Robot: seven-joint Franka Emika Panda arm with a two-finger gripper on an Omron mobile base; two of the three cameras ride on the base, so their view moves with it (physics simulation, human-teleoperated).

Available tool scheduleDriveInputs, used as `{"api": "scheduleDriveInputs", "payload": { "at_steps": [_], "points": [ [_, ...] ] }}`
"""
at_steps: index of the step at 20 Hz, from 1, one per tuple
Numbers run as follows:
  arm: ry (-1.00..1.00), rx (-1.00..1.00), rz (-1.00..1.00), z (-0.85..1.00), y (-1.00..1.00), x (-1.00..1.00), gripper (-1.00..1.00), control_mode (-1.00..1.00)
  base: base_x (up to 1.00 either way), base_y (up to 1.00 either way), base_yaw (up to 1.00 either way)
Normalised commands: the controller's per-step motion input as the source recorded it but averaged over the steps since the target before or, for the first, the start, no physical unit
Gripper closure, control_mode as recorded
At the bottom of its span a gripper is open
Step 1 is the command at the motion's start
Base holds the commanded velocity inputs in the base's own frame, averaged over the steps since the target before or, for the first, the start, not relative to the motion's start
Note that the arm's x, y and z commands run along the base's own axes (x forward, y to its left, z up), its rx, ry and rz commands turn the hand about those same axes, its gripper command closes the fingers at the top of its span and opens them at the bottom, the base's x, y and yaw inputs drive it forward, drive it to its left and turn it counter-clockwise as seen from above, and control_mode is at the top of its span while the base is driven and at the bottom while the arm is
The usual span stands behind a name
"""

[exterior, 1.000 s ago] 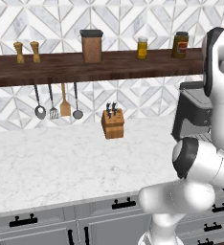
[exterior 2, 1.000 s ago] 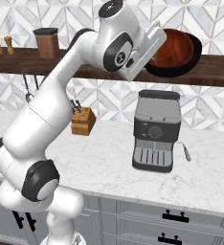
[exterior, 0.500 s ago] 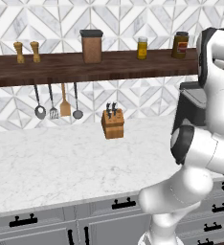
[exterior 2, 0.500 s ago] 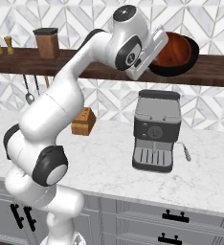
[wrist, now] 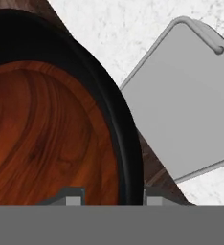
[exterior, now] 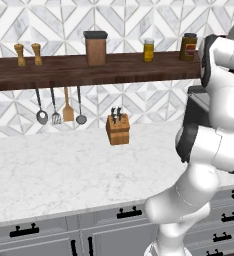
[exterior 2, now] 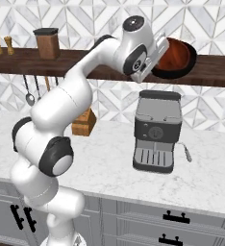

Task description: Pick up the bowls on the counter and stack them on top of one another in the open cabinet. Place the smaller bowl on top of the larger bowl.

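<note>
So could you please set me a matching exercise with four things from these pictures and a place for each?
Things:
1. knife block
2. coffee machine
3. red-brown bowl
4. brown canister

Places:
A. held up by the wooden shelf
B. on the wooden shelf beside the shakers
C. on the counter below the hanging utensils
D. on the counter under the bowl

Pairs: 1-C, 2-D, 3-A, 4-B

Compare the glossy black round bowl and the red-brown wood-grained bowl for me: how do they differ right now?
Colour: the glossy black round bowl is plain and shiny; the red-brown wood-grained bowl shows grain.
Size: the black bowl is wider, its rim ringing the red-brown one.
Place: the red-brown bowl lies nested inside; the black bowl is outermost.
Shared: both are round and tilted together at shelf height.
</note>
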Motion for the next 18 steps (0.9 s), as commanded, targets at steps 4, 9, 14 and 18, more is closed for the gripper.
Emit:
{"api": "scheduleDriveInputs", "payload": {
  "at_steps": [4, 9, 14, 18],
  "points": [
    [-0.08, 0.00, 0.05, 0.00, -0.13, 0.44, 1.00, -1.00, 0.00, 0.00, 0.00],
    [-0.10, 0.00, 0.01, 0.04, -0.11, 0.43, 1.00, -1.00, 0.00, 0.00, 0.00],
    [0.00, 0.00, 0.02, -0.09, -0.04, 0.55, 1.00, -1.00, 0.00, 0.00, 0.00],
    [0.00, 0.00, 0.02, -0.16, -0.01, 0.59, -1.00, -1.00, 0.00, 0.00, 0.00]
  ]
}}
